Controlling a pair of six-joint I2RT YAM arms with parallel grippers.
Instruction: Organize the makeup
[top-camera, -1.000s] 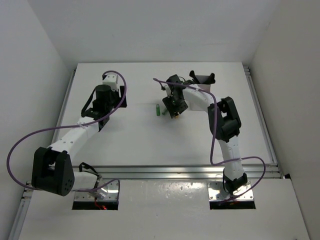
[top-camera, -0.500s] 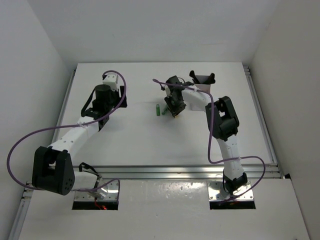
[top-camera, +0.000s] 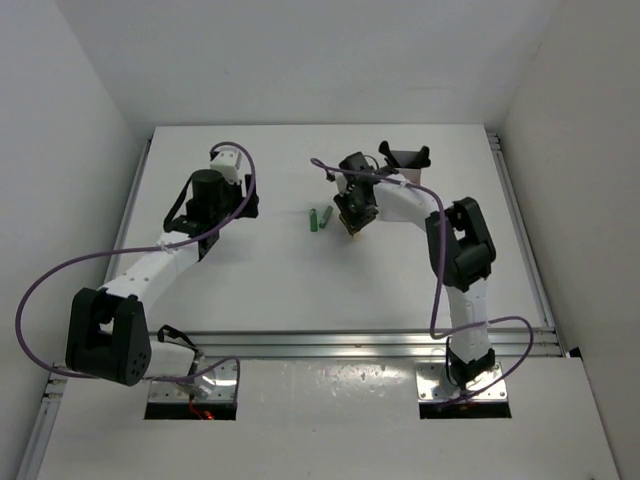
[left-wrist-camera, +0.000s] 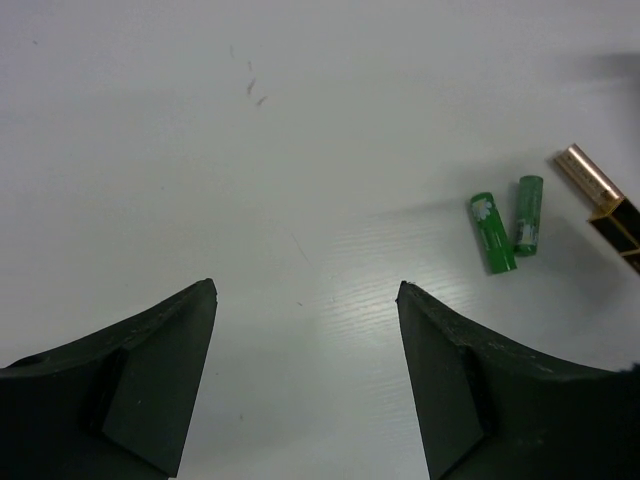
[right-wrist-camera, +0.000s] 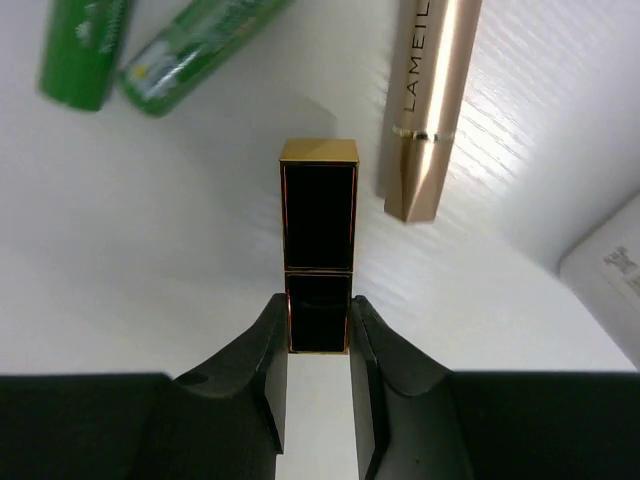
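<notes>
Moved: right fingers (right-wrist-camera: 268, 345) narrowed, now pinching black-gold tube (right-wrist-camera: 318, 215).
Room: left fingers (left-wrist-camera: 165, 350) spread over bare worktop (left-wrist-camera: 300, 150), well left of it.
Writing: tan tube (right-wrist-camera: 430, 100) beside it reads "LAMEIL".

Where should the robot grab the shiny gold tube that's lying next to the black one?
Across the long sides of the gold tube, coming straight down from above, because it lies flat and is long and slim. Probably pinch the half reaching past the black-gold tube: beside that tube the gap looks too tight for a finger.
</notes>
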